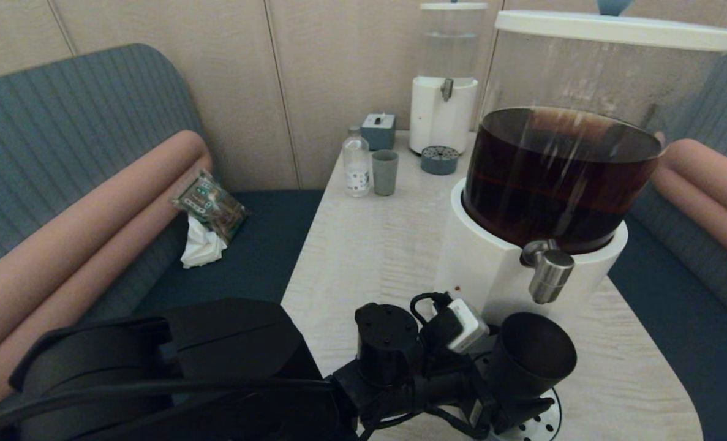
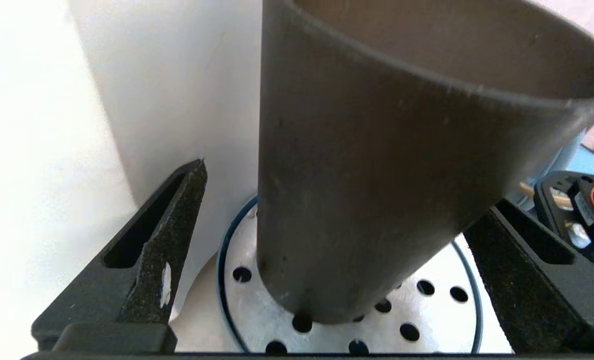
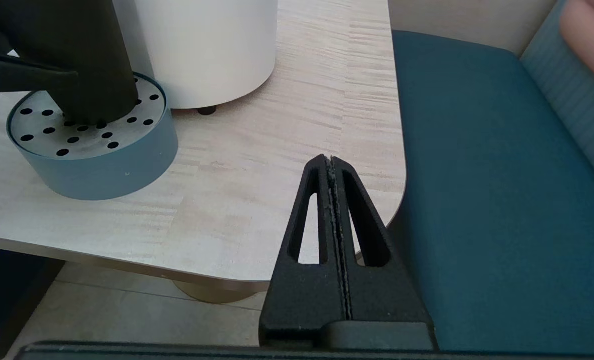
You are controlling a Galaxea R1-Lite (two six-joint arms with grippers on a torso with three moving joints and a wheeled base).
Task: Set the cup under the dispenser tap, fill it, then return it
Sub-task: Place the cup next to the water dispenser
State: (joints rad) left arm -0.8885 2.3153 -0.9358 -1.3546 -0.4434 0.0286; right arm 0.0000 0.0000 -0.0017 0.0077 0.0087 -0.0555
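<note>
cup (image 1: 531,358) tilted between left gripper (image 2: 327,250) fingers

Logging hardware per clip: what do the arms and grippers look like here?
Both are matte black. The left arm has bulky rounded housings, black cables and a small white module. The left gripper and right gripper have triangular, slotted fingers with gritty pads.
</note>
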